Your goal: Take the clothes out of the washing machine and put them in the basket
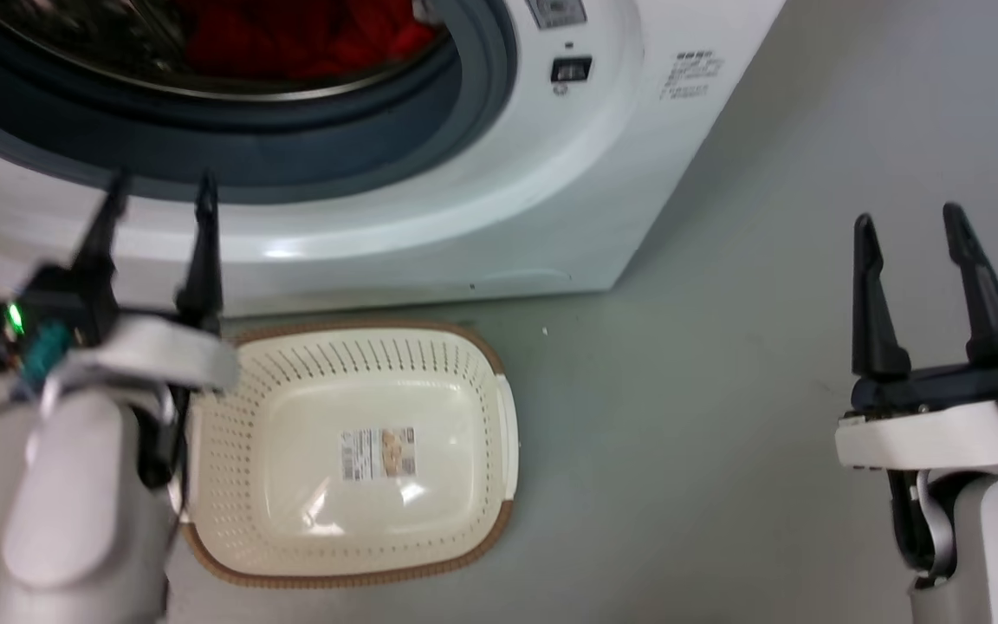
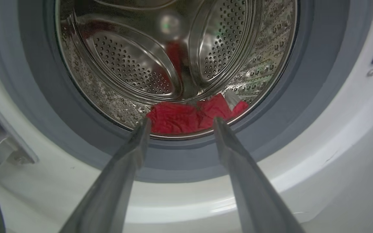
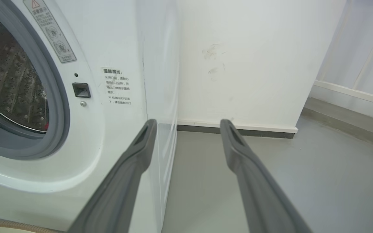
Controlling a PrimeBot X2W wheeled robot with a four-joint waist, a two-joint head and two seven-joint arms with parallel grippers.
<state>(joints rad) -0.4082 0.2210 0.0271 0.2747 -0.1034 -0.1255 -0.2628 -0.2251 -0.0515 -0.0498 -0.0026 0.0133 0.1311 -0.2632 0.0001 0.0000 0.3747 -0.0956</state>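
Lower left of the head view: left gripper, two long dark fingers spread apart, nothing between them. Points up at the white front just below the porthole, pale wrist covering the left edge of the basket. Through the left wrist view, same gripper aimed at the porthole's lower rim, with the clothes seen between its tips: soft bright red fabric with a bit of white, bunched at the bottom front of the perforated steel drum, just behind the grey seal.

Centre: small cream-white perforated plastic basket with a brown woven-look rim, standing on the grey floor just in front of the large white front-loading washing machine. Printed label on its bottom. Red clothes visible at the top, inside the drum.

Lower right: right gripper, fingers likewise parted and holding nothing, above bare floor, well apart from basket and machine. From the right wrist view, right gripper facing the machine's right front corner and a white wall behind.
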